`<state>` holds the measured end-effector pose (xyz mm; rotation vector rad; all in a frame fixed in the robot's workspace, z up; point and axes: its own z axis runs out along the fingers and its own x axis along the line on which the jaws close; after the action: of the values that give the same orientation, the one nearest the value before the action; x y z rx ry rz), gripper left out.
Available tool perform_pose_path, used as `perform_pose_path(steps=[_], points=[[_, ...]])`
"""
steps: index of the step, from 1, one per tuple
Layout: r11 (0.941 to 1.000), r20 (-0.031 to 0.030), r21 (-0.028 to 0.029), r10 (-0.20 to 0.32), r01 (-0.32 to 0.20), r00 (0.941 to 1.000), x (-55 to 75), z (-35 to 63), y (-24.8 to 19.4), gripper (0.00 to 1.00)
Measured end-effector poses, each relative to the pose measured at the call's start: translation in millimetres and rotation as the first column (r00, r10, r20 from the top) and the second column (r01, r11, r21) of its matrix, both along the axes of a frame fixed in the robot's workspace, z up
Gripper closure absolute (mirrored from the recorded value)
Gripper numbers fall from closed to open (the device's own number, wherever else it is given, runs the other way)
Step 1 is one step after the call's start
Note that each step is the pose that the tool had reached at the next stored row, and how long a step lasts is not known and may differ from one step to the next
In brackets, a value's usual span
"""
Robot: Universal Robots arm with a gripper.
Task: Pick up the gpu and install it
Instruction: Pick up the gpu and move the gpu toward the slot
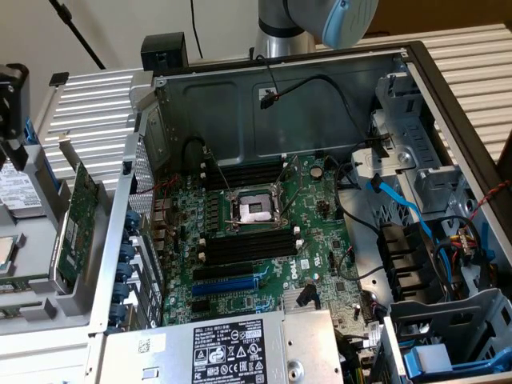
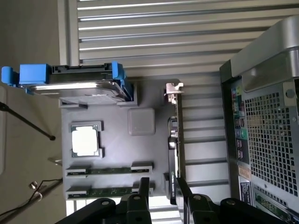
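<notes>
The gpu [image 2: 174,140], on edge in the gray tray [image 2: 117,154], stands below the open pincer.

My view takes in an open computer case [image 1: 304,104], its green motherboard [image 1: 320,240] carrying a bare processor socket [image 1: 254,210] between rows of black memory slots [image 1: 248,244]. A power supply [image 1: 232,344] sits nearest; a blue cable [image 1: 404,210] runs at the exterior view's right. Beside the case, a grey tray [image 2: 117,154] holds a hard drive [image 2: 79,86], a processor chip [image 2: 85,141] and two memory modules [image 2: 110,171].
</notes>
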<state>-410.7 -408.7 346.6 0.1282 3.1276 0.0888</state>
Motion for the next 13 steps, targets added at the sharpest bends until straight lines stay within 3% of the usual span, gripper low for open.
perform_pose_path(steps=[5, 7, 9, 10, 12, 13], points=[[1.0000, 0.0019, 0.0000, -0.002, 0.002, 1.0000, -0.1, -9.2, -6.8, 0.64], [1.0000, 0.0044, 0.0000, -0.003, 0.003, 1.0000, -0.1, -16.3, -14.8, 0.64], [1.0000, 0.0064, 0.0000, -0.003, 0.003, 1.0000, -0.1, -20.0, -19.3, 0.64], [1.0000, 0.0113, 0.0000, -0.004, 0.004, 0.9999, -0.1, -22.8, -22.5, 0.64], [1.0000, 0.0192, 0.0000, -0.003, 0.003, 0.9998, -0.1, -25.0, -24.7, 0.64], [1.0000, 0.0283, 0.0001, -0.004, 0.004, 0.9996, -0.1, -27.2, -26.2, 0.64]])
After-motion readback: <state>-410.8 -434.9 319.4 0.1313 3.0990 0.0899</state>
